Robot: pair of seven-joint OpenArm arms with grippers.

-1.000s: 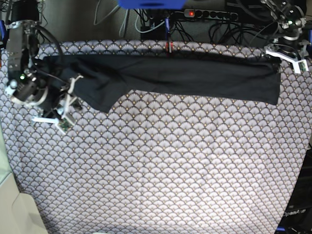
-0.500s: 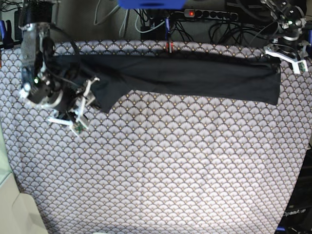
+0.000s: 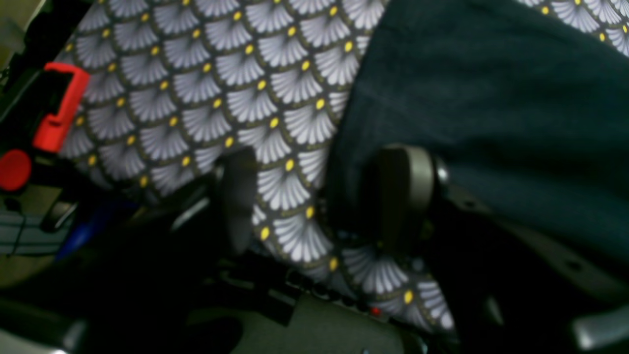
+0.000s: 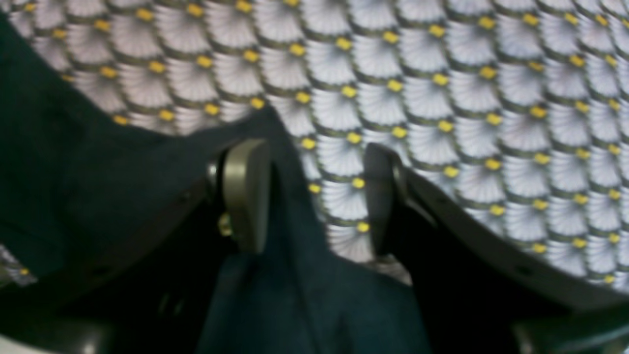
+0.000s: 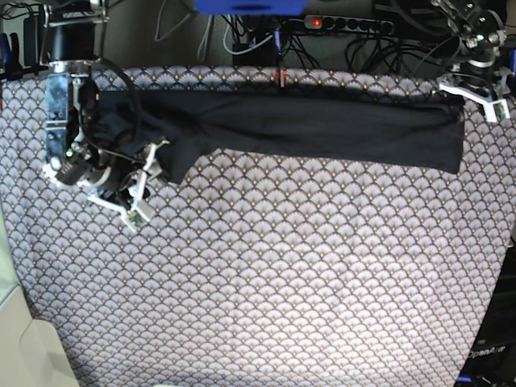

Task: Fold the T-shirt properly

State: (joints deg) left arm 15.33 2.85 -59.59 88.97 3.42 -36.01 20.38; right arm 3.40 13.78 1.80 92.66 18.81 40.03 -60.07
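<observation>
t-shirt (image 5: 322, 125), a soft, limp folded band, lies along the surface's (image 5: 266, 290) far edge; both end effectors, left (image 5: 476, 97) and right (image 5: 145, 181), stand spread at its ends, the corners probably best to pinch.

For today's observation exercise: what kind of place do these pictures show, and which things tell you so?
Probably a robotics lab workbench: two arms over a scallop-patterned cloth, a power strip with tangled cables behind, a T-shirt as test piece.

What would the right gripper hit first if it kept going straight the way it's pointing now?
Probably the T-shirt: the open right gripper straddles its edge, dark fabric running up between the fingers. Beyond lies the scallop-patterned cloth. Depth is unclear.
</observation>
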